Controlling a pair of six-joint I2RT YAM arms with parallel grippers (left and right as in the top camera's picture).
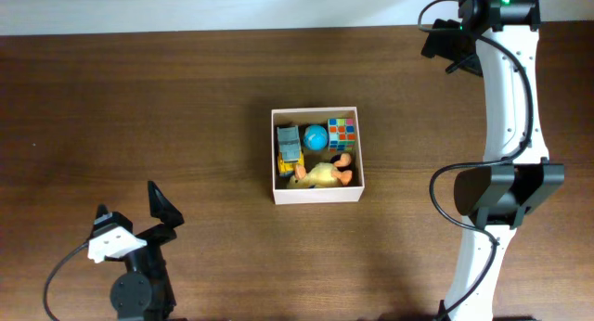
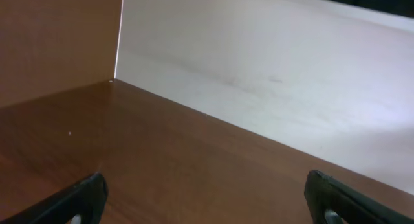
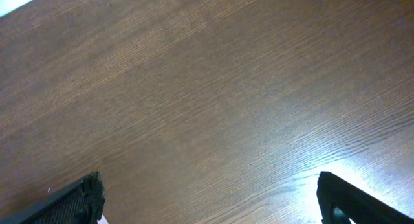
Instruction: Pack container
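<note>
The container (image 1: 317, 197), a shallow square box with white walls, sits in the middle of the table. Inside it lie a yellow plush duck (image 1: 320, 175), a colour cube (image 1: 342, 132), a blue ball (image 1: 316, 135) and a grey and yellow toy vehicle (image 1: 290, 150). My left gripper (image 1: 133, 210) hovers near the front left, far from the box, open and holding nothing. My right gripper (image 1: 449, 50) is at the back right, also open and holding nothing. In the wrist views the left gripper (image 2: 207, 201) and the right gripper (image 3: 210, 198) show only bare wood between their spread fingers.
The dark wooden table (image 1: 139, 108) ends at a pale wall (image 1: 186, 6) along the back. The white right arm (image 1: 506, 98) runs along the right side of the table. The left wrist view shows the pale wall (image 2: 272, 68) and a brown side panel (image 2: 52, 43).
</note>
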